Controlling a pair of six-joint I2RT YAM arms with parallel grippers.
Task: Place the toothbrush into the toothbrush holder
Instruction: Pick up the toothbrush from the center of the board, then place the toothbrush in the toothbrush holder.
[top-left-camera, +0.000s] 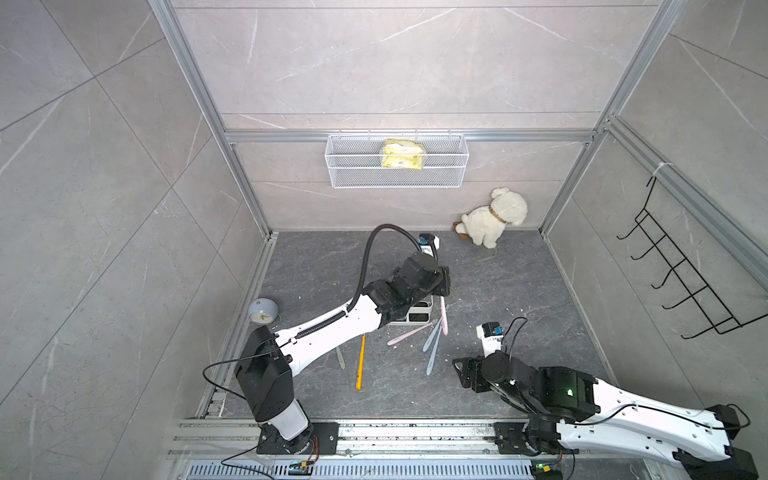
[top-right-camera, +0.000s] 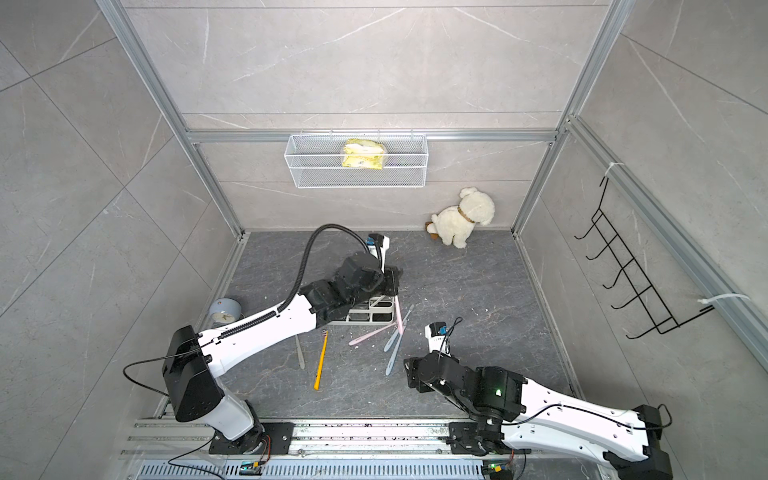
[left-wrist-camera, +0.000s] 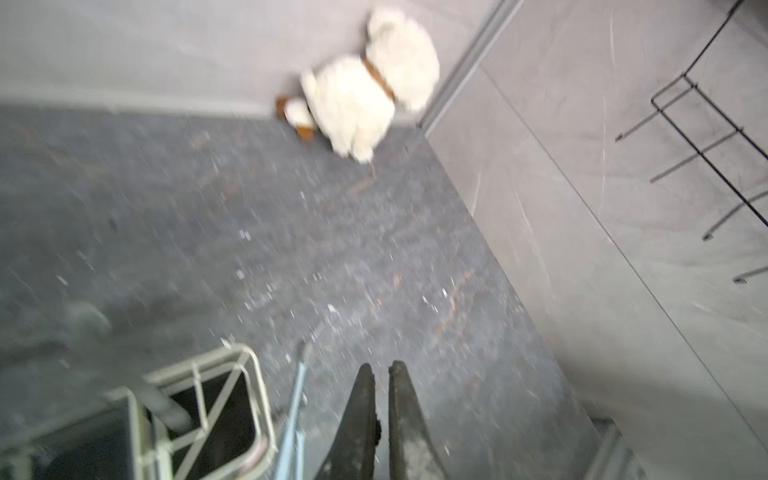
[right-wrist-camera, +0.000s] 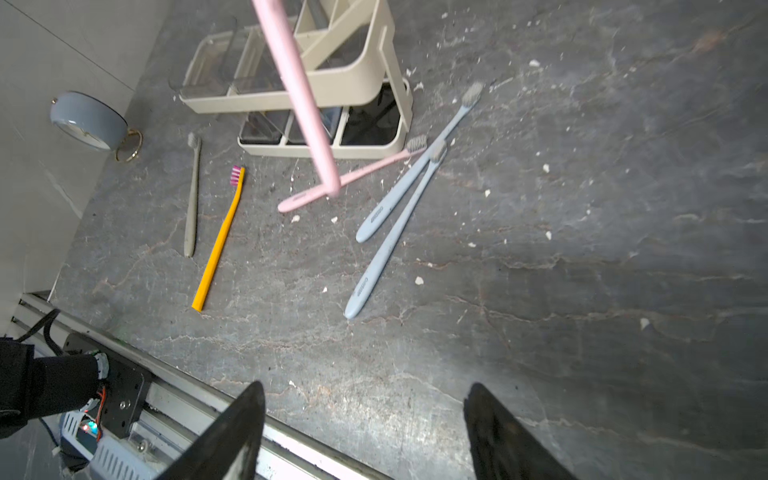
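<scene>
- Both top views are bright and evenly lit from overhead; faint shadows lie on the floor (top-left-camera: 519, 282) under the arms (top-left-camera: 332, 328); straight wall seams (top-left-camera: 415, 113) splay toward the edges.
- Left wrist view is motion-blurred: dog (left-wrist-camera: 353, 104), holder (left-wrist-camera: 261, 399) smeared.
- Right wrist view is sharp; the raised toothbrush (right-wrist-camera: 297, 95) looks soft.

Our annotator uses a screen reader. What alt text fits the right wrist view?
A pink toothbrush hangs in mid-air in front of the white toothbrush holder, above a dark stone surface where five more toothbrushes lie: grey, yellow, pink and two crossed blue ones. The right gripper is open and empty in the foreground.
</scene>
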